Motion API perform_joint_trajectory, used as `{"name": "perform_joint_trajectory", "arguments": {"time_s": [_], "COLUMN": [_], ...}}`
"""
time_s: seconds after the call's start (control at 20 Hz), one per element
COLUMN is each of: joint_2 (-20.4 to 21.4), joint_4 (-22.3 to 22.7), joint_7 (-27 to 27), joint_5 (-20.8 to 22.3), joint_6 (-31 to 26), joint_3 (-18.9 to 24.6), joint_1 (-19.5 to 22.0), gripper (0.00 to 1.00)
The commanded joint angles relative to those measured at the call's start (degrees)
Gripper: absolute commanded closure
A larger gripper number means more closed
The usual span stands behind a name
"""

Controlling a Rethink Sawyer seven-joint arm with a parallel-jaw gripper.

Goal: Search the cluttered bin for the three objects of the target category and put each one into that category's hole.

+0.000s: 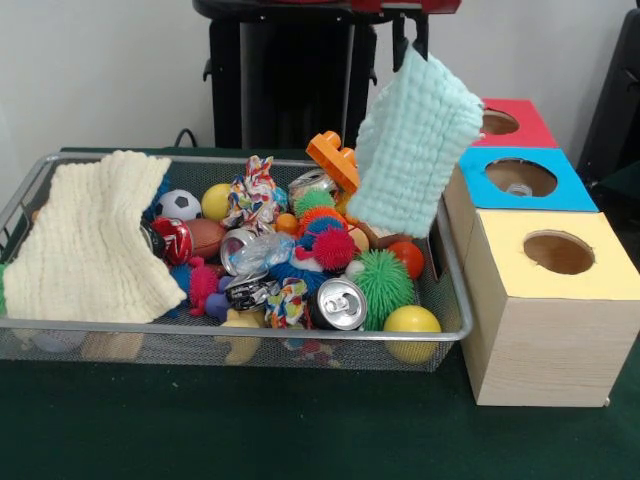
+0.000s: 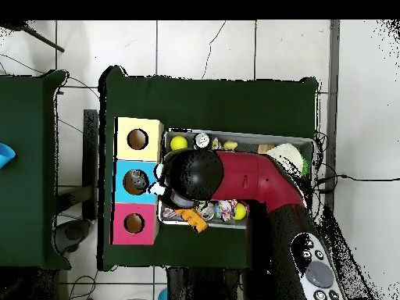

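Observation:
The wire mesh bin (image 1: 240, 331) holds a heap of toys. A clear wrinkly bottle (image 1: 256, 250) lies in its middle among balls and cans. My gripper (image 1: 412, 45) hangs at the top, shut on a mint green cloth (image 1: 415, 140) that it holds above the bin's right end. The blue-topped box (image 1: 575, 195) stands right of the bin, and something pale shows inside its round hole (image 1: 520, 177). In the overhead view my arm (image 2: 234, 178) covers most of the bin (image 2: 258, 137) and hides the gripper; the blue-topped box's hole (image 2: 137, 181) shows beside it.
A cream cloth (image 1: 95, 240) drapes over the bin's left part. A silver can (image 1: 340, 303), an orange toy (image 1: 333, 158), spiky balls and a yellow ball (image 1: 411, 320) fill the rest. A red-topped box (image 1: 510, 122) and a yellow-topped box (image 1: 555, 255) flank the blue one.

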State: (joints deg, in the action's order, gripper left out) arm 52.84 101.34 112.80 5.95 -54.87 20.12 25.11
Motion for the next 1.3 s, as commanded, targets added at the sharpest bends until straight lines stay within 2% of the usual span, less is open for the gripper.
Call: {"name": "perform_joint_trajectory", "arguments": {"time_s": [0.05,0.2,0.25,0.4,0.85,1.1,1.3], "joint_2": [-1.41,-1.26,-1.14,-1.12,-2.14,-2.77,-3.35], "joint_4": [2.97,2.88,2.81,2.69,1.54,0.28,-1.92], "joint_7": [-8.76,-8.39,-8.05,-6.85,-8.2,-9.6,-9.54], "joint_5": [4.16,5.23,5.8,6.11,9.28,13.27,17.67], "joint_6": [-1.25,-0.67,-0.36,0.06,0.92,2.45,1.6], "joint_3": [2.96,3.01,2.93,2.43,3.32,2.92,1.57], "joint_1": [2.08,2.17,2.16,1.83,1.75,2.04,1.82], "gripper": [1.0,1.0,0.0,0.0,0.0,0.0,0.0]}}
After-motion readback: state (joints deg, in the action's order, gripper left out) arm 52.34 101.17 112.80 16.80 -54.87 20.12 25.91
